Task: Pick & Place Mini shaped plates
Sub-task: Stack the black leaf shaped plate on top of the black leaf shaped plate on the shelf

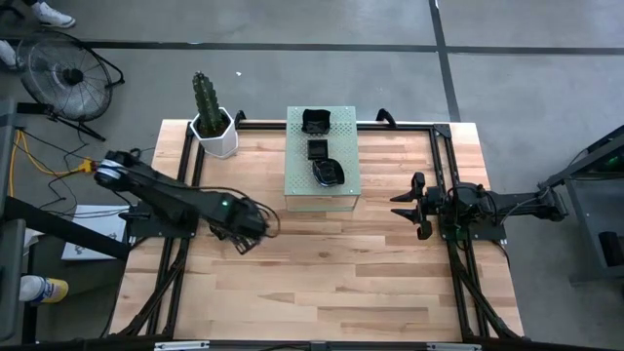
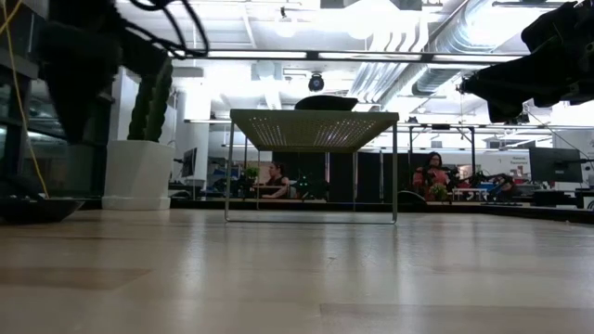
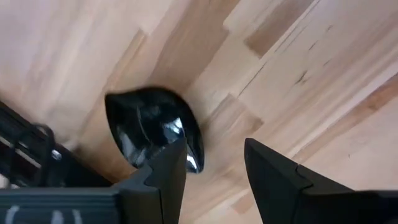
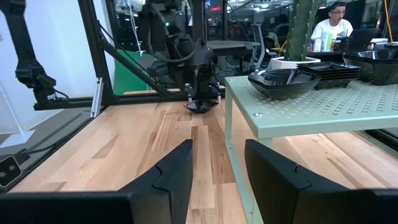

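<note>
1. High view shows the left gripper (image 1: 244, 226) low over the bench near its left edge, while the right gripper (image 1: 414, 205) waits by the right edge, fingers apart and empty.
2. In the left wrist view a black plate (image 3: 152, 134) lies on the wood directly under the open fingers, one finger (image 3: 166, 168) over its rim; I judge it is not held.
3. Other plates (image 1: 321, 148) sit on the green perforated block (image 1: 297, 175) at the far edge.
4. The left arm is clearly nearer to the bench plate.
</note>
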Tool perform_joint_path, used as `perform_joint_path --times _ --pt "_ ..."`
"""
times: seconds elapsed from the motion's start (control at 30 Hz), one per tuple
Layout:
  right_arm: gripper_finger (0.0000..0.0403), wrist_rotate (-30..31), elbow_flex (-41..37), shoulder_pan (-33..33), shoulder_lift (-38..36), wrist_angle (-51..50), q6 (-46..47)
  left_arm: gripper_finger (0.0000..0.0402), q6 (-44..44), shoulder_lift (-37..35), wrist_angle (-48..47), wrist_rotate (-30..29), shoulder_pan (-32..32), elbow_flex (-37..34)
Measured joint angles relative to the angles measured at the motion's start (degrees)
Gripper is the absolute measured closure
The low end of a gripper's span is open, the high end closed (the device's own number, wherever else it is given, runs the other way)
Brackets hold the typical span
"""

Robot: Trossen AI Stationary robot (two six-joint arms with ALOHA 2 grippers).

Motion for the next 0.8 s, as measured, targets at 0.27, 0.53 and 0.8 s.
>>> perform_joint_path --times 0.27,0.53,0.8 --pt "0.0263 0.0 0.0 0.0 0.0 0.0 0.0 0.0245 3.3 7.6 -0.6 -1.7 0.0 2.6" --pt "0.0263 0.0 0.0 0.0 0.0 0.0 0.0 0.0245 0.8 10.9 -2.5 1.0 -0.5 1.6" --pt "0.0263 0.0 0.0 0.0 0.0 0.0 0.0 0.0245 -2.6 14.5 -3.3 1.7 -2.8 1.5"
